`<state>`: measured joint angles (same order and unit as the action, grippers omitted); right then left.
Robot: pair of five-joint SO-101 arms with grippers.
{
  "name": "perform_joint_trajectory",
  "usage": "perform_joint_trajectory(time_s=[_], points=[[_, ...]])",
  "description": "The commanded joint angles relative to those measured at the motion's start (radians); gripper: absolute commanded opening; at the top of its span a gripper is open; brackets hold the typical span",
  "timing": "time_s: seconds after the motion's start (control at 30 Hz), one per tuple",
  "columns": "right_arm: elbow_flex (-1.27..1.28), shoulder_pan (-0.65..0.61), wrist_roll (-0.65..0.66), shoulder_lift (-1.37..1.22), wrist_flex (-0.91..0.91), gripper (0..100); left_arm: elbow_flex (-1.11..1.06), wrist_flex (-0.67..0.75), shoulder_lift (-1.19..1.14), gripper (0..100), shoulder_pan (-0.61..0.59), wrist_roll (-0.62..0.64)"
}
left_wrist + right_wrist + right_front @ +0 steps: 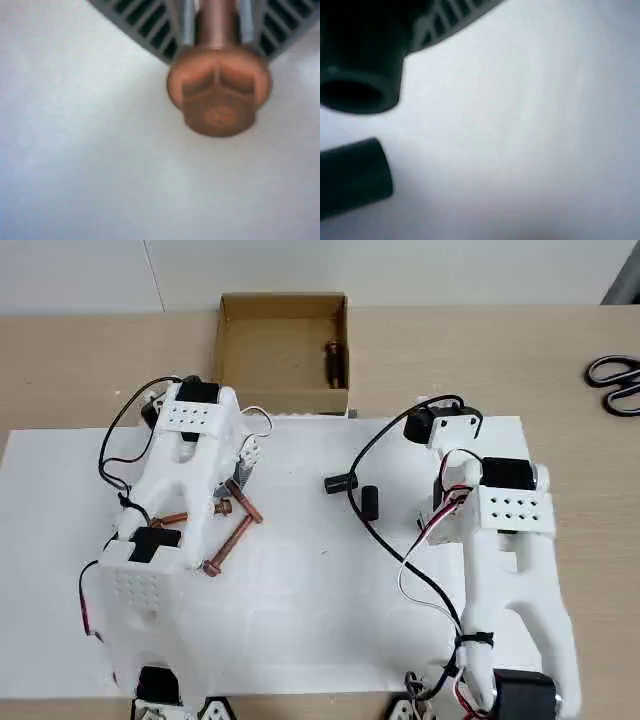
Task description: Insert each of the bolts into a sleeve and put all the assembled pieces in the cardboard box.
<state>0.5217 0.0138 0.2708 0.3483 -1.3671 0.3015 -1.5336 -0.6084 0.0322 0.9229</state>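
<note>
My left gripper (pixel 217 27) is shut on a copper bolt (pixel 219 95), whose hex head sticks out below the grey ribbed fingers (pixel 142 27), just over the white sheet. Three more bolts (pixel 230 545) lie beside the left arm (pixel 185 470). My right gripper (pixel 375 35) is shut on a black sleeve (pixel 360 85), open end facing the camera, with a second sleeve (pixel 350 177) lying close by. Two black sleeves (pixel 341 482) (pixel 370 502) lie mid-sheet, left of the right arm (pixel 505 540). The cardboard box (pixel 285 390) at the back holds one assembled piece (pixel 335 362).
A white paper sheet (pixel 300 620) covers the work area on the wooden table (pixel 60 360). Black scissors (pixel 615 385) lie at the far right. Loose black cables (pixel 385 540) trail from both arms across the sheet.
</note>
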Motion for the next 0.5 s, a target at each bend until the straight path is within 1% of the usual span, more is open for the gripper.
perform_joint_trajectory(time_s=[0.0,0.2,0.3,0.47], points=[[-0.006,0.008,0.012,0.041,0.008,0.4,0.033,-0.034,0.009,1,-0.046,-0.008],[-0.008,0.010,0.012,0.044,0.004,0.4,0.240,-0.216,0.009,1,-0.012,-0.008],[-0.046,0.008,0.012,0.062,-0.053,0.4,0.315,-0.221,0.020,1,0.015,-0.006],[-0.112,0.008,0.012,0.180,-0.125,0.4,0.332,-0.219,0.166,1,0.078,-0.008]])
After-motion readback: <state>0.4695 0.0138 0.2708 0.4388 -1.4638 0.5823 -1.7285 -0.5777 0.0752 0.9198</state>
